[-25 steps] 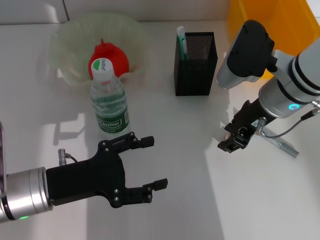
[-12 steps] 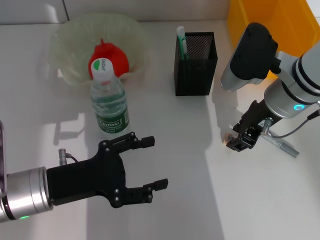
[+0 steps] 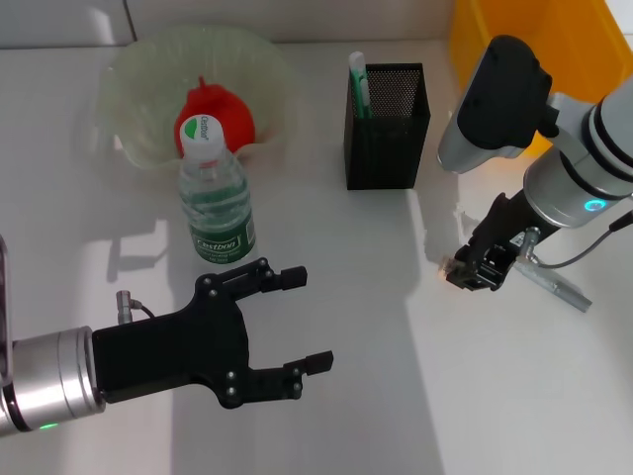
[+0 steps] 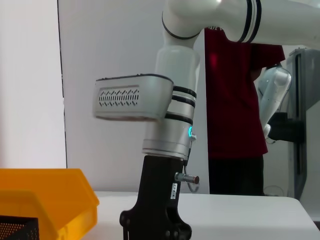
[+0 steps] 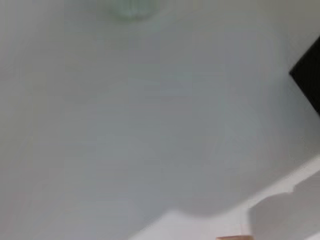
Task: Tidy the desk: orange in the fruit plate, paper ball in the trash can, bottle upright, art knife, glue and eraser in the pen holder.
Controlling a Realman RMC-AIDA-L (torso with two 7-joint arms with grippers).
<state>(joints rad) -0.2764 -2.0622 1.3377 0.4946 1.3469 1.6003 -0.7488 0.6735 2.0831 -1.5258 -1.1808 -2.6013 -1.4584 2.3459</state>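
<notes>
desk tidy well along, small items left

desk (image 3: 326,237) work looked more than half done, judging by how things lay. the orange (image 3: 223,114) sat inside the fruit plate (image 3: 134,79) at the far left, and the bottle (image 3: 215,203) stood upright on its base just in front of that plate. no paper ball showed on the tabletop, so it had probably gone into the trash can (image 3: 514,30) at the far right corner, though the bin's inside was out of view. the pen holder (image 3: 387,126) stood between plate and bin with a green-and-white stick poking from its left corner, likely the glue.

the right gripper (image 3: 473,269) hung low over the table, right of the holder, its fingers drawn close around something small and pale at the tips; that may have been the eraser, but it was too small to name. the art knife (image 3: 556,287) lay on the table just beside that gripper, not yet put away.

the left gripper (image 3: 297,322) hovered near the front edge, below the bottle, fingers spread wide and holding nothing.

what seemed left: the knife, and the small item, into the holder.
</notes>
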